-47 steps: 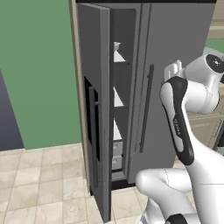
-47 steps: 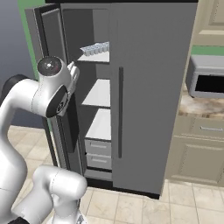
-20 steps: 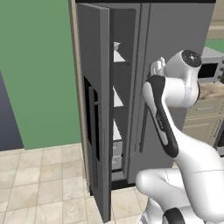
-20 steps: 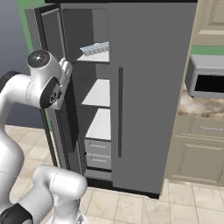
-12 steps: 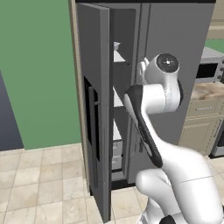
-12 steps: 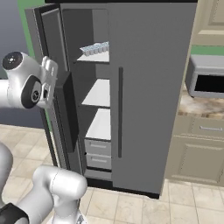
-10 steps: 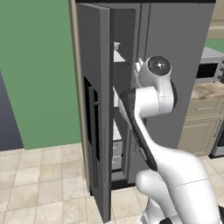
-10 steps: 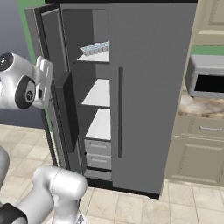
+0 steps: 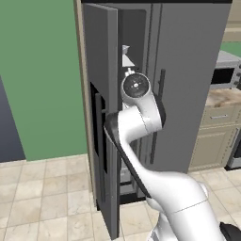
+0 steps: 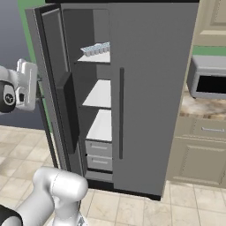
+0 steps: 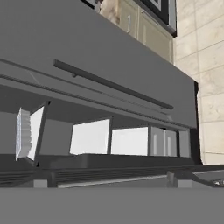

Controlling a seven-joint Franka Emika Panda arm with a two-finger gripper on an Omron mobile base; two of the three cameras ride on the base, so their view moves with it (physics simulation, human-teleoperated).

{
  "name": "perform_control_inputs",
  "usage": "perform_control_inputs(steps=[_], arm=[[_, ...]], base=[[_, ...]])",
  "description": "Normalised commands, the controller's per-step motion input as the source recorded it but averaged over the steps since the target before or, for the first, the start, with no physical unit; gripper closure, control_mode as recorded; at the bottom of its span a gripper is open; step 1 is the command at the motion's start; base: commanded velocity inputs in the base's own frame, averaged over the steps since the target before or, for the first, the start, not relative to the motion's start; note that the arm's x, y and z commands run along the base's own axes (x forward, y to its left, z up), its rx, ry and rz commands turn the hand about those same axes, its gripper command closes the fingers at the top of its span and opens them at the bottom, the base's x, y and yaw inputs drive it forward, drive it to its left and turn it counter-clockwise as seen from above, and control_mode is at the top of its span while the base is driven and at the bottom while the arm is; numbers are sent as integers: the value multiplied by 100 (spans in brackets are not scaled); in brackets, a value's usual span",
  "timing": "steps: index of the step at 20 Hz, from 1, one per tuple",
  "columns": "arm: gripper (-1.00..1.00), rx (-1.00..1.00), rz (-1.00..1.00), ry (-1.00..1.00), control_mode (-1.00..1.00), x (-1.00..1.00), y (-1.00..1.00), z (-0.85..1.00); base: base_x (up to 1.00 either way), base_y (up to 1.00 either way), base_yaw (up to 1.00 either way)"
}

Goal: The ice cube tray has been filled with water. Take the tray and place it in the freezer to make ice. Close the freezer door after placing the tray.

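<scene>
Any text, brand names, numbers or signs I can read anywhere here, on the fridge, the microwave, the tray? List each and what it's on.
No readable text in any view.
Freezer door: its black dispenser panel carries no legible marking.
Wider fridge door: plain grey, no badge.
Microwave: no brand or digits can be made out.
Ice cube tray on the top freezer shelf: unmarked.
Cabinets: plain.

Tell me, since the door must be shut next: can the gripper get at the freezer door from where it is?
Probably yes: the gripper hangs open just outside the open freezer door, nothing between them.
</scene>
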Motion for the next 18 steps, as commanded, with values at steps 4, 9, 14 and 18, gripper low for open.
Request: perform_control_inputs(steps=[4,9,14,18], arm=[[-100,0,-3,-1,-100,0,40,0],[-100,0,0,0,-100,0,47,0],[-100,0,0,0,-100,0,43,0],[-100,0,0,-6,-100,8,38,-14]], base=[[0,0,0],[0,0,0],[0,0,0],[0,0,0]])
